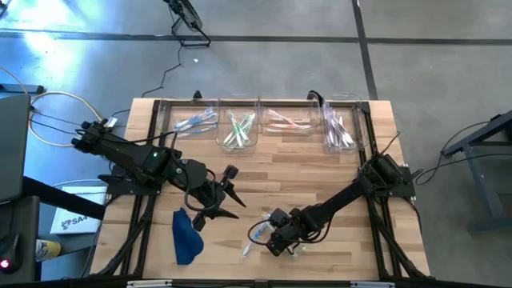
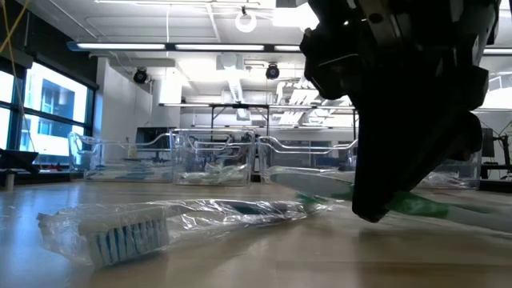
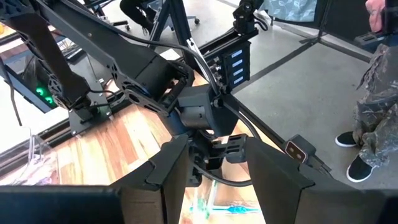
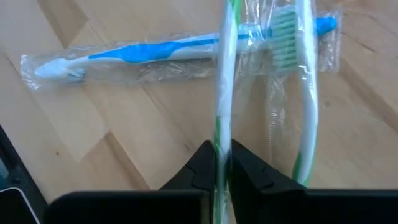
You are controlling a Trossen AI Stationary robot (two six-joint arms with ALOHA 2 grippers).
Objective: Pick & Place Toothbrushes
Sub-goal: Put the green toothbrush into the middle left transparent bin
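Green toothbrush (image 4: 222, 93) pinched in right fingers (image 4: 202, 163), handle end hidden; left fingers (image 3: 171, 171) spread.

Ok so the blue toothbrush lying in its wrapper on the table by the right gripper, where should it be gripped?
Grip the blue toothbrush mid-handle, from straight above, fingers across its width. It lies flat; its head end sits clear, while the far end is crossed by the green toothbrush pinched in the right gripper.

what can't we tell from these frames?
- High view: right gripper hides the toothbrushes under it.
- Low view: that gripper blocks the green toothbrush handle's middle.
- High view: bins too small to count contents.
- Left wrist view: left gripper covers the table below.
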